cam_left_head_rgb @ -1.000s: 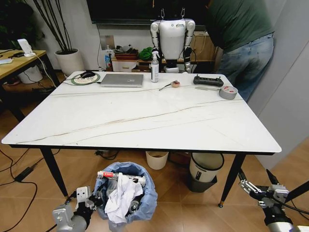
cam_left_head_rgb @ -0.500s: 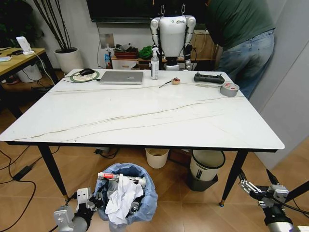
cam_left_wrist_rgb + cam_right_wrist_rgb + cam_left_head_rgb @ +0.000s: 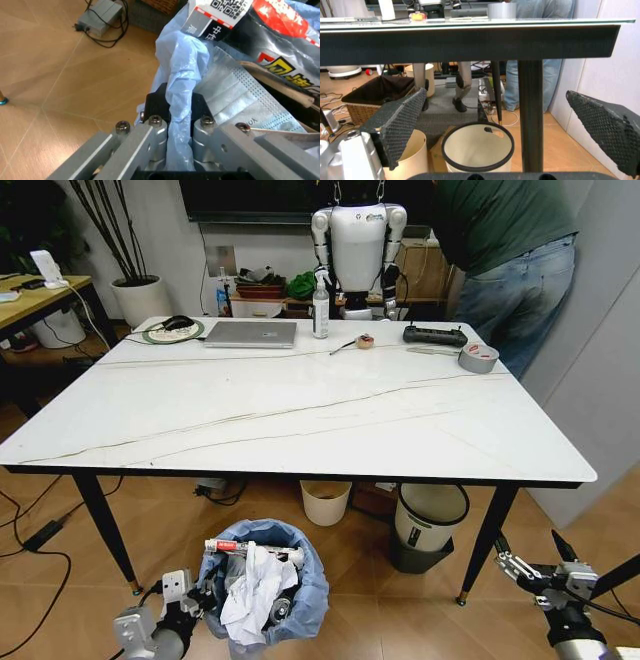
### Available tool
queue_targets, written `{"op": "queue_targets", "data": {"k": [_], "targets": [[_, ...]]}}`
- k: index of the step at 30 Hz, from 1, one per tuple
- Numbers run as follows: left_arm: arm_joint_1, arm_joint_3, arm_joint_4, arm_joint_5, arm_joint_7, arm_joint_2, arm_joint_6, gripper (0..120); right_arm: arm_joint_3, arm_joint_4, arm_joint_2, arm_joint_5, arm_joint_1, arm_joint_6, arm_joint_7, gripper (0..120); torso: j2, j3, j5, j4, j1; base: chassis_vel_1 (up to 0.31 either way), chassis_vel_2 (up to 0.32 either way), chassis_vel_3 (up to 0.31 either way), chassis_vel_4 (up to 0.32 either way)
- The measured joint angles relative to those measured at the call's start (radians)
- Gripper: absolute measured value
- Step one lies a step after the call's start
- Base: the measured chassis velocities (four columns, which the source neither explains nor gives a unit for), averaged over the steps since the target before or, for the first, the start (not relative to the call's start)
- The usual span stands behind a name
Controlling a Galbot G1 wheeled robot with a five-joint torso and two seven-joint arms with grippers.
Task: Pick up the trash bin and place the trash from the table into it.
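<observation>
Blue-bagged trash bin [image 3: 262, 580] pinched at rim by low left pincer [image 3: 172, 112], right pincer [image 3: 527, 565] apparently idle, open.

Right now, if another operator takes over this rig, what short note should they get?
Left gripper: shut on the blue bag at the rim of the trash bin, low on the robot's left.
Right gripper: open, holding nothing, low on the right near the table leg.
Trash bin: in front of the table, on the robot's side, below the tabletop, already full of trash, white paper, cartons, wrappers.
Done: the near and middle tabletop carries no litter.
Left: whether the small item at the far edge is trash is unclear; check it.
</observation>
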Motion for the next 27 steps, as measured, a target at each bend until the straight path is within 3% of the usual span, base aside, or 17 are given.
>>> {"op": "queue_targets", "data": {"k": [27], "targets": [[-0.023,0.007,0.052,-0.044,-0.014,-0.006,0.009,2,0.0,0.0,0.0,0.0,0.0,0.0,0.0,100,-0.117,-0.07,0.0,0.0,-0.048,0.0,0.0,0.0,0.0]]}}
